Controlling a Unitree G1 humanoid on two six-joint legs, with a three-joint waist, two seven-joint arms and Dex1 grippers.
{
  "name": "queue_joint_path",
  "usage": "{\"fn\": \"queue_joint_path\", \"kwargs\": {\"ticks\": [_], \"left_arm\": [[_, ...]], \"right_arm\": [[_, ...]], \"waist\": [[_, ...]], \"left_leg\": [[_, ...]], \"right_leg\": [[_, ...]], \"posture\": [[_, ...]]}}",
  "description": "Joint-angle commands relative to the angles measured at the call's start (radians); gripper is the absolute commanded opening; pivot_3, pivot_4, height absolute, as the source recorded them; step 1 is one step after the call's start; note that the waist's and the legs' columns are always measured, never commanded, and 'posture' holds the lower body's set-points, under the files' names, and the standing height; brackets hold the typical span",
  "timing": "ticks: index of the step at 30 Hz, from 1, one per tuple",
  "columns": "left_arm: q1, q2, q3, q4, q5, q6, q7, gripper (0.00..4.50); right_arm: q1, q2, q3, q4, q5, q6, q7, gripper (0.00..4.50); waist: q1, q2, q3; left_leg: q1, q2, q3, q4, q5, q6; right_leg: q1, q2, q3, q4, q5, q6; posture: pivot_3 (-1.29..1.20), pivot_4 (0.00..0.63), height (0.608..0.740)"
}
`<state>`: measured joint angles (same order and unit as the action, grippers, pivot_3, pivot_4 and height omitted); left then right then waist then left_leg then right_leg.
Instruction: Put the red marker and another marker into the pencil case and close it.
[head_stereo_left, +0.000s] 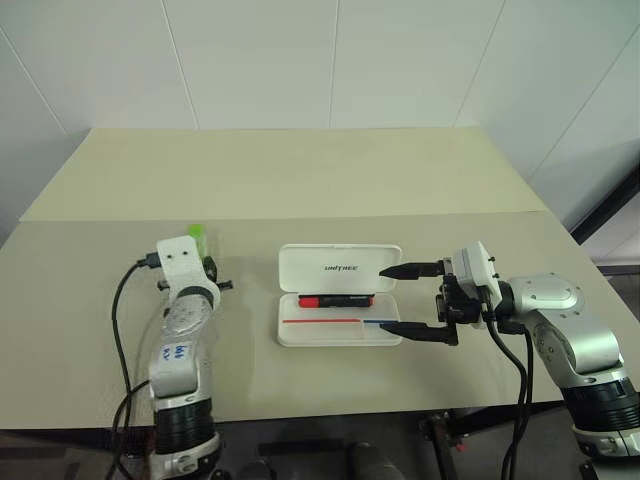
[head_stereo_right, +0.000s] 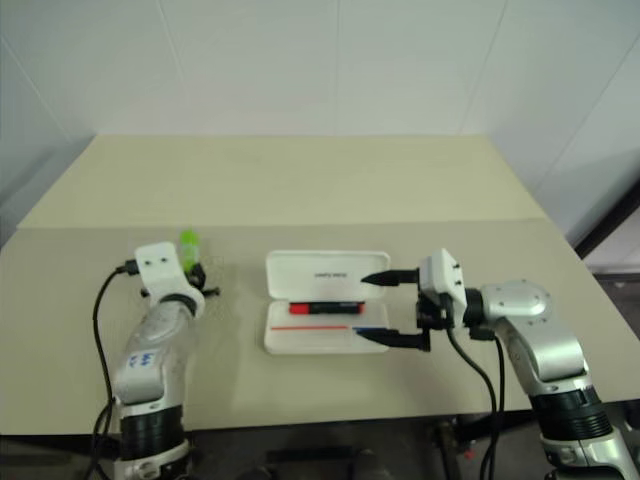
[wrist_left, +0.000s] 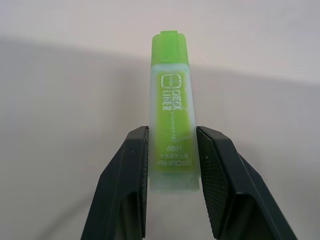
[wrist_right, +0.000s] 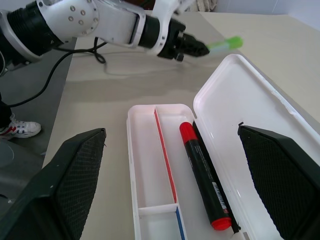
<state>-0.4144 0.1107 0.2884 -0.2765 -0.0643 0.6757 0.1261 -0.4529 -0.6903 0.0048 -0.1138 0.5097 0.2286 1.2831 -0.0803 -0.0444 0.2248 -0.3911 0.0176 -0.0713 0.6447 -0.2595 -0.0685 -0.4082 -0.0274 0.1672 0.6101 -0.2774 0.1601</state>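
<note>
Jaws, left: the left gripper (wrist_left: 172, 165) pinches the light green marker (wrist_left: 171, 112) by its lower body, one black finger (wrist_left: 127, 172) pressed to each flat side, cap end pointing away from the wrist.
Green marker's place: carried above the beige table (head_stereo_left: 300, 180), well to the left of the pencil case (head_stereo_left: 338, 308).
Handling: it looks light, stiff and smooth plastic; the judgement is that its flat faces suit a squeeze across the middle or lower body, and a loose pinch could let it slip.
Pencil case: white, hard, lid swung fully open and lying flat behind the tray.
Contents: the red marker (wrist_right: 204, 181) lies lengthwise in the tray's compartment next to the hinge; the compartment beyond the red and blue divider stripe is bare.
Jaws, right: the right gripper (head_stereo_left: 405, 298) stands spread wide at the case's right end, one fingertip near the lid, the other near the tray, pinching nothing.
</note>
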Motion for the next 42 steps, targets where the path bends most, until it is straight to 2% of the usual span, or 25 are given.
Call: {"fn": "queue_joint_path", "kwargs": {"ticks": [1,9,20,28,31,37,42], "left_arm": [[0.028,0.07,0.001,-0.063,-0.062,-0.086,-0.134,1.17],[-0.013,0.224,0.073,-0.007,-0.247,-0.184,-0.401,1.17],[-0.117,0.394,-0.029,0.085,-0.341,-0.393,-0.796,1.17],[-0.183,0.431,-0.147,0.113,-0.404,-0.45,-1.049,1.17],[-0.22,0.445,-0.191,0.138,-0.404,-0.444,-1.121,1.17],[-0.27,0.464,-0.269,0.174,-0.384,-0.439,-1.218,1.17],[-0.269,0.49,-0.325,0.168,-0.367,-0.43,-1.28,1.17]], "right_arm": [[-0.014,0.004,-0.013,-0.007,0.003,-0.028,0.005,4.5],[-0.011,-0.007,-0.028,-0.02,0.008,-0.045,0.011,4.5],[-0.005,-0.012,-0.076,-0.01,-0.016,-0.1,-0.046,4.5],[0.042,-0.004,-0.17,-0.094,0.077,-0.049,-0.122,4.5],[0.076,0.002,-0.224,-0.145,0.162,0.001,-0.16,4.5],[0.185,-0.071,-0.321,-0.222,0.326,0.168,-0.159,4.5],[0.25,-0.145,-0.373,-0.22,0.35,0.207,-0.107,4.5]], "waist": [[-0.001,0.0,0.0],[-0.002,0.0,0.0],[-0.001,0.0,0.0],[-0.001,0.0,0.0],[-0.001,0.0,0.0],[0.002,0.0,0.0],[0.0,0.001,0.0]], "left_leg": [[0.0,0.0,0.0,0.0,0.0,0.0],[0.0,0.0,0.0,0.0,0.0,0.0],[0.0,0.001,0.0,-0.001,0.0,0.0],[0.0,0.001,0.0,-0.005,0.0,0.0],[0.0,0.001,0.0,-0.005,0.0,0.0],[0.0,0.001,0.0,-0.006,0.0,0.0],[0.001,0.001,0.0,-0.007,0.0,0.001]], "right_leg": [[0.0,0.0,0.0,0.0,0.0,0.0],[0.0,0.0,0.0,0.0,0.0,0.0],[-0.001,0.0,0.0,0.0,-0.001,-0.001],[-0.002,0.0,0.0,0.0,-0.001,-0.002],[-0.002,0.0,0.0,0.001,-0.001,-0.002],[-0.002,0.0,0.0,0.001,-0.002,-0.002],[-0.002,0.0,0.0,0.001,-0.002,-0.003]], "posture": [[0.0,0.15,0.74],[0.0,0.15,0.74],[0.0,0.15,0.74],[0.0,0.15,0.74],[0.0,0.15,0.74],[0.0,0.15,0.74],[0.0,0.15,0.74]]}}
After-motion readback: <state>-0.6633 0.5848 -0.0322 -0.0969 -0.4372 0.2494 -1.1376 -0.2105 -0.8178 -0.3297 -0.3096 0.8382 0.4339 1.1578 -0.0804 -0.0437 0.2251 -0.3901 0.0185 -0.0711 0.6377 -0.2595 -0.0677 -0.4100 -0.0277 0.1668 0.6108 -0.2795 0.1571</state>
